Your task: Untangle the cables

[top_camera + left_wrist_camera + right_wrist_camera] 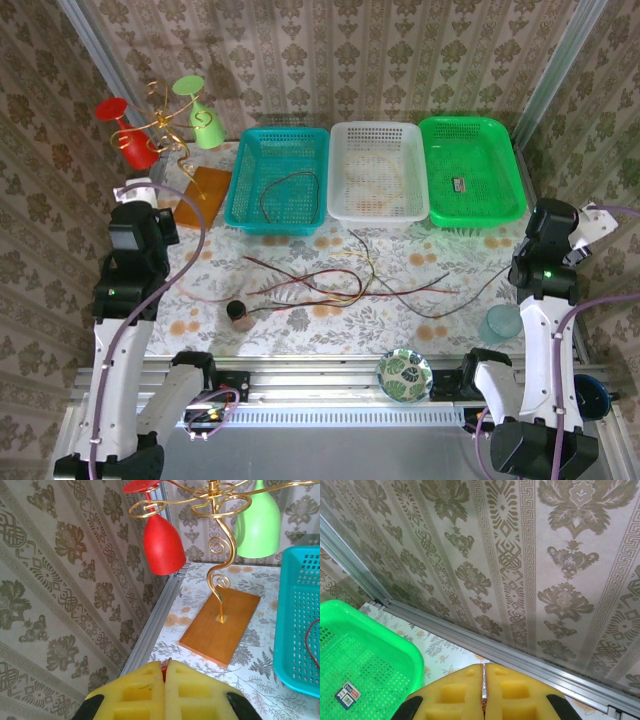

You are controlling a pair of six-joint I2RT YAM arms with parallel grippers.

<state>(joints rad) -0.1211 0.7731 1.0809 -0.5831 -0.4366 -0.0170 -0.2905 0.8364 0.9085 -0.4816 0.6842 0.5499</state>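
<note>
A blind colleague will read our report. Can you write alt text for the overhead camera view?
Thin red, black and yellow cables lie tangled on a flowered table, before a teal basket holding another cable, a white basket and a green basket. The left arm and right arm stand at the sides, each holding a cable end.

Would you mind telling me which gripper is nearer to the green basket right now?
The right gripper, shut just to the right of the green basket. The left gripper, also shut, is far off on the other side, beside the wooden base.
</note>
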